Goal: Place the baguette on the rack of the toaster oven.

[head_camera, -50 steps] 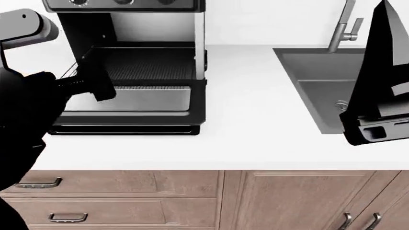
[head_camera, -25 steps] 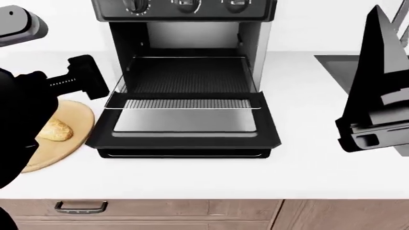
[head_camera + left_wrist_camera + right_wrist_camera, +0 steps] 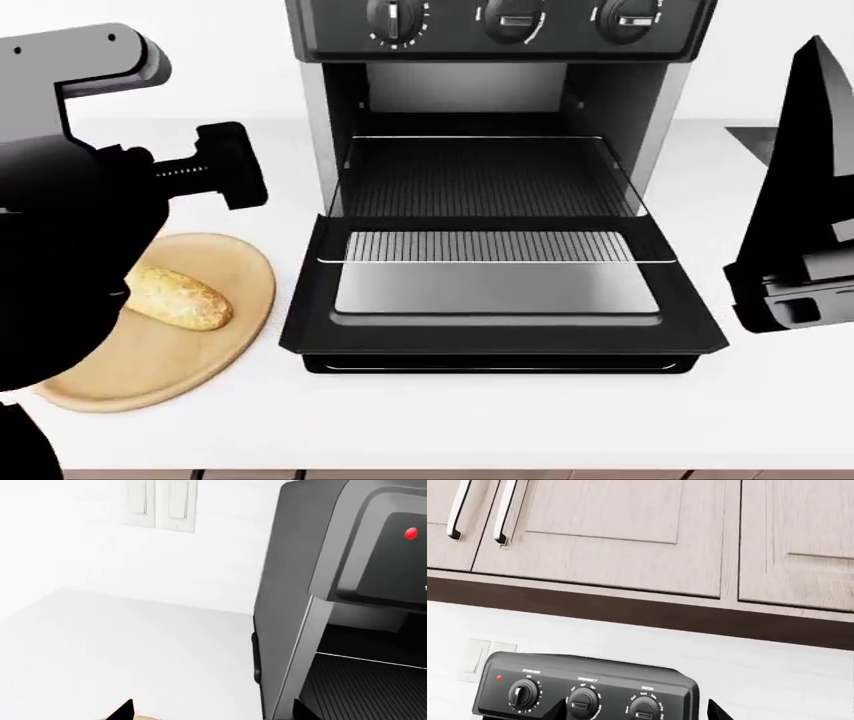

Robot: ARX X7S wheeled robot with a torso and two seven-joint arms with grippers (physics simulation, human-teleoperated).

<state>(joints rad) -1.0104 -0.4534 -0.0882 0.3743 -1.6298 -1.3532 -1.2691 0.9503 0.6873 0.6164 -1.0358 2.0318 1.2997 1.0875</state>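
Note:
The baguette [image 3: 180, 298] lies on a round wooden board [image 3: 200, 370] on the counter, left of the toaster oven [image 3: 494, 60]. The oven's door [image 3: 494, 300] is folded down and the wire rack [image 3: 487, 180] shows inside the opening, with nothing on it. My left gripper [image 3: 227, 165] hovers above the board's far edge, beside the oven's left wall, apart from the baguette. In the left wrist view its fingertips [image 3: 123, 711] stand wide apart and empty. My right gripper [image 3: 809, 70] is raised to the right of the oven, open and empty.
The oven's left wall [image 3: 287, 605] is close to my left gripper. Three knobs [image 3: 584, 702] run across the oven's top front. A sink corner [image 3: 745, 140] shows behind my right arm. Wall cabinets [image 3: 607, 535] hang above. White counter [image 3: 534, 420] lies before the door.
The head view has swung left and closer: the oven now sits in the middle, and the board with the baguette shows more fully. My left gripper stays beside the oven's left wall.

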